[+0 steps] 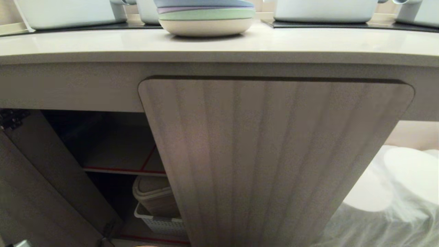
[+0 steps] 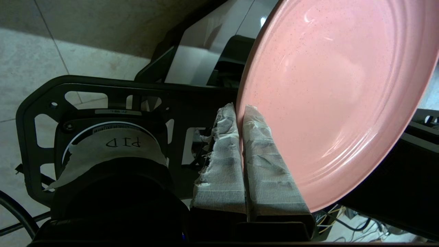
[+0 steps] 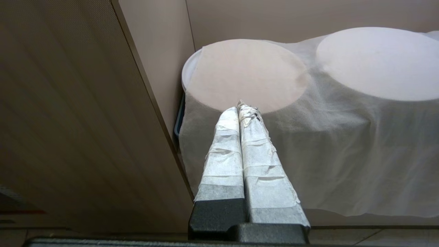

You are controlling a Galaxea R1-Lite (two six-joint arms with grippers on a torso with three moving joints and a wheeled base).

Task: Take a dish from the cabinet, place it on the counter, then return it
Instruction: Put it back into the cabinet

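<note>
the left gripper sits closest to its wrist camera, its two tape-wrapped fingers clamped on the rim of the pink dish. the dish stands tilted on edge in the grip, its shallow ringed face turned toward the camera, held in the air over the robot's own black base frame and a pale tiled floor — not on the counter and not in the cabinet.

in the head view neither the dish nor either gripper shows. the cabinet fills the middle: its right fluted door with rounded corners is closed, while the left door is swung open onto a dark interior. inside, a red-edged shelf is bare where it shows, and below it a white slotted basket holds a beige container.

above runs the cream counter, with a stack of plates — blue on top, then lilac, green and cream — between white pots on black cooktop panels.

the right gripper hangs beside the closed door, fingers pressed together and holding nothing, pointing at two round shapes under a white cloth.
</note>
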